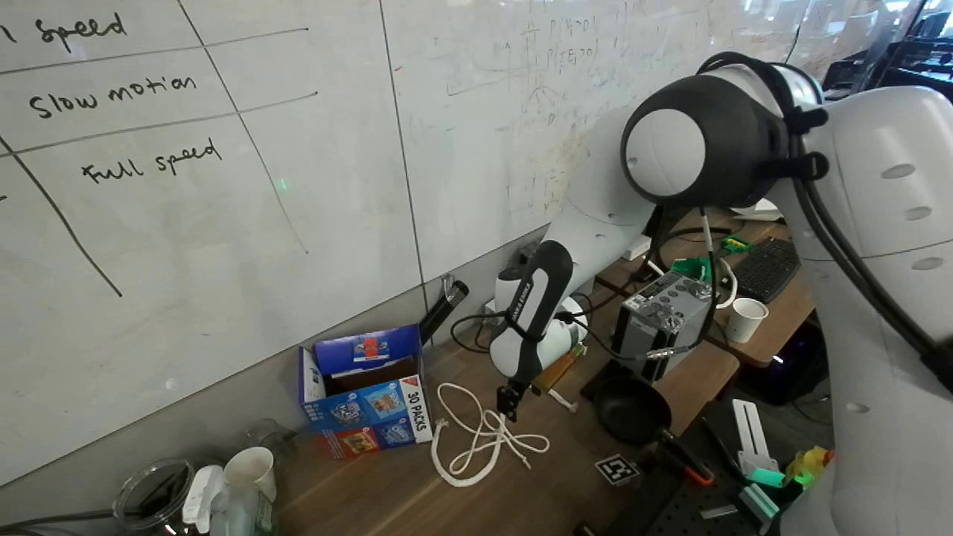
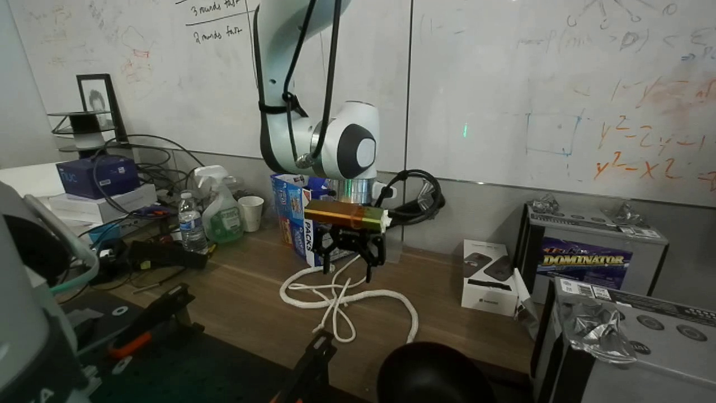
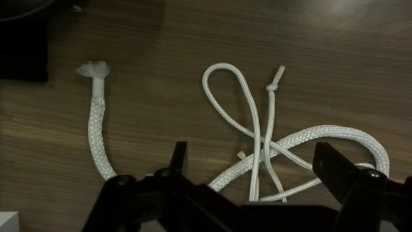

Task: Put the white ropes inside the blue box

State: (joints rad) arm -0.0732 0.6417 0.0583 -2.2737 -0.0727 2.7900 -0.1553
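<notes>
Tool (image 2: pixel 348 272): released, 2 fingers (image 3: pixel 333 170) spread well apart and pointing down at the table (image 2: pixel 442 299).
Thick white rope (image 3: pixel 231 171): on the table, curving beneath the tool; in the wrist view its frayed end lies left of the fingers.
Thin white rope (image 3: pixel 257 145): on the table below the gap between the fingers, crossing over the thick white rope, with 1 knotted end.
Blue "30 PACKS" carton (image 2: pixel 292 210): upright, near the tool and partly hidden behind it in an exterior view; flap raised.
Black frying pan (image 1: pixel 633 408): near, right of the tool in an exterior view.
White paper cup (image 2: pixel 251 214) and trigger spray bottle (image 2: pixel 222 218): left of the tool in an exterior view, close together.
Grey "DOMINATOR" unit (image 2: pixel 587 257): well right of the tool in an exterior view.
</notes>
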